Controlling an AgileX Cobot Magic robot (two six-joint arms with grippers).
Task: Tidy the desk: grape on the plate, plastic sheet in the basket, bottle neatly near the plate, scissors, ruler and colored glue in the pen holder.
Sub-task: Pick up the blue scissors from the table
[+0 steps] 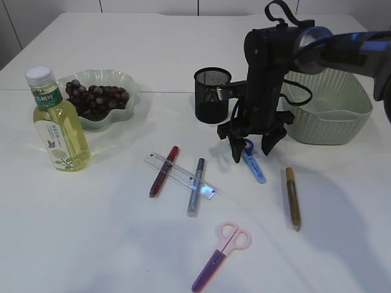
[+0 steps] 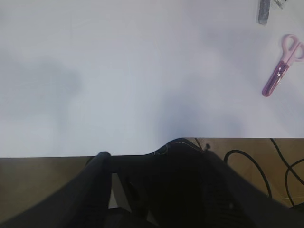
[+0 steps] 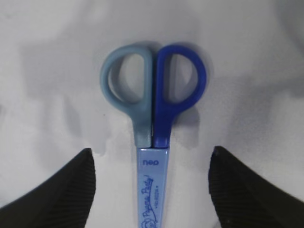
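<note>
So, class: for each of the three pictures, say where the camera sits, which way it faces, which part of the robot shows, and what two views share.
Exterior view: raised at the desk's front, slanting down across it; shows the right arm and its open tool over the blue scissors.
Left wrist view: on the left arm, facing over the near desk edge; the dark left tool fills the bottom.
Right wrist view: straight down at the blue scissors between two fingertips.
Shared: pink scissors, exterior and left wrist.

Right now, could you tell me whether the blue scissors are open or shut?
Shut: the blue scissors lie flat on the table, handle loops side by side, blades in their sheath.
</note>
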